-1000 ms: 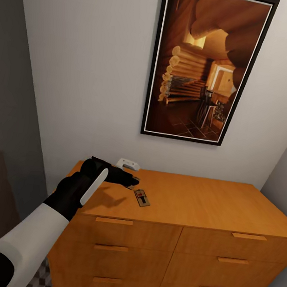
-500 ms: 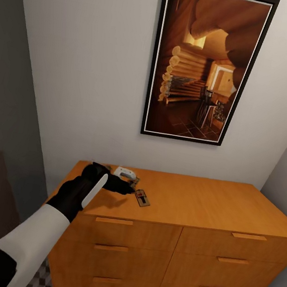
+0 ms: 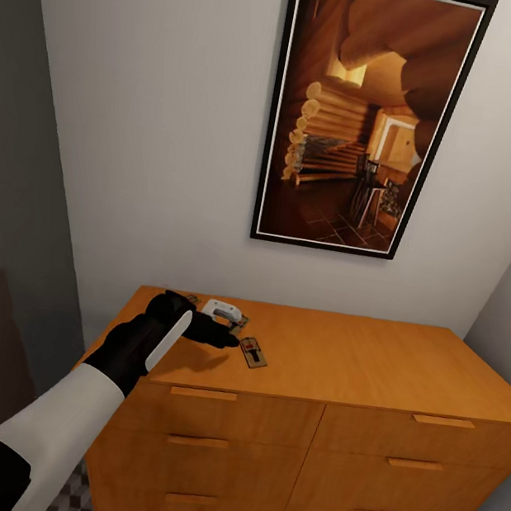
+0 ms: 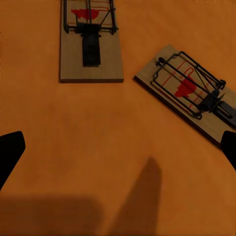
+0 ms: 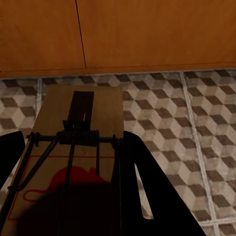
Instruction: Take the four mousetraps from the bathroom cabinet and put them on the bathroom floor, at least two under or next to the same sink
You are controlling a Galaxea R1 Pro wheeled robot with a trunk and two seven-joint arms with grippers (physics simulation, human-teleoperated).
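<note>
While the robot's left gripper [image 3: 228, 339] hovers over the cabinet [image 3: 329, 361] top near its back left corner, none of the mousetraps looks to be on the bathroom floor [image 5: 167, 118] yet, so the task is early days. The left wrist view shows that gripper's fingers spread wide with nothing between them, and two traps lying flat on the orange wood ahead: one mousetrap [image 4: 91, 44] around 11 o'clock, squared up, and a second mousetrap [image 4: 189, 93] around 2 o'clock, turned at an angle. They sit near each other but apart.

Over on the other side, the right gripper [image 5: 69, 172] is clamped on a third mousetrap [image 5: 78, 147], held above the cube-pattern tiles just in front of the cabinet's base. So that one's picked but not set down.

From the head view a trap [image 3: 253, 352] sits at roughly 3 o'clock from the left gripper tips. A fourth trap can't be made out for sure. Left to do: grab these, put everything down, get two by a sink.
</note>
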